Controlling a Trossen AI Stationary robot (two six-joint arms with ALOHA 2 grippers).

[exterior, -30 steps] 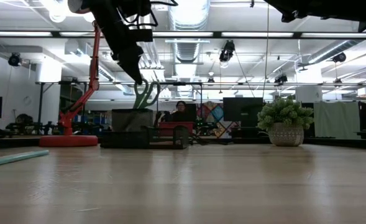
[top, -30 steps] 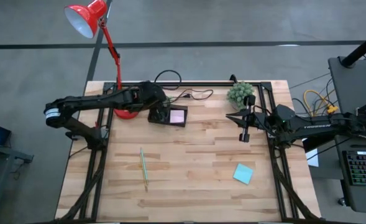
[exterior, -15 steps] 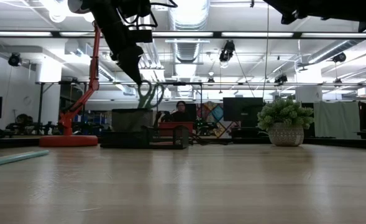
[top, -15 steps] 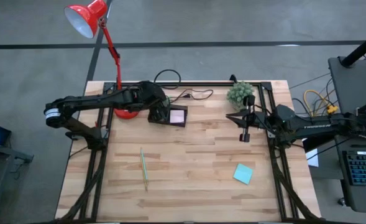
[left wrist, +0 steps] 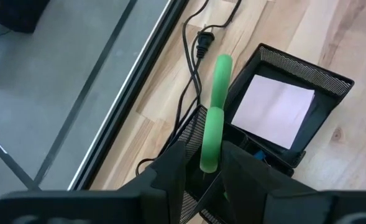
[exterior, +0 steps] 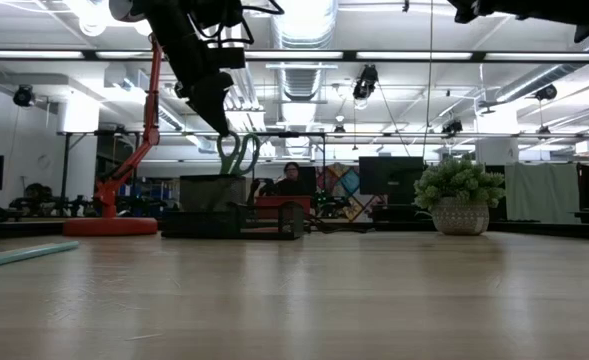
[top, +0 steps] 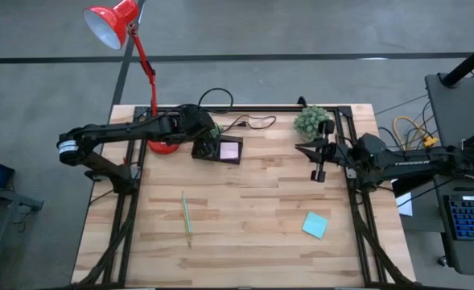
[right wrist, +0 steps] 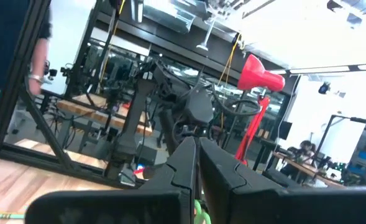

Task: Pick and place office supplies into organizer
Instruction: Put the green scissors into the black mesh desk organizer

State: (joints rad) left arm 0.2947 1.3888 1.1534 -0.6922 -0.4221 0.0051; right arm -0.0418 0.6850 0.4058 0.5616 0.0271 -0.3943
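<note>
The green-handled scissors (left wrist: pixel 211 127) stand blades down in the taller section of the black organizer (top: pixel 218 151), at the back of the table, just left of centre. Their handles (exterior: pixel 236 155) stick out above it. My left gripper (left wrist: pixel 204 171) is open just above, one finger on each side of the handles. A pink sticky pad (left wrist: pixel 273 109) lies in the organizer's low tray. A teal pad (top: pixel 315 225), a green pencil (top: pixel 186 217) and a yellow pencil lie flat on the table. My right gripper (top: pixel 318 173) waits shut, raised at the right edge. My left gripper comes from above at a slant, with its open fingers (left wrist: pixel 173 168) on either side of the upper end of the scissors' handle (left wrist: pixel 209 155). I cannot tell whether a finger touches the handle. The scissors rest in the organizer's tall section.
A red lamp (top: pixel 112 24) stands with its round base (top: pixel 162 145) just left of the organizer. A black cable (top: pixel 237 122) runs behind the organizer. A potted plant (top: pixel 311 121) sits at the far right, close to my right gripper. The middle of the table holds only the two pencils and the teal pad.
My left gripper has opened over the organizer without moving away. The scissors stay standing in the tall section.
</note>
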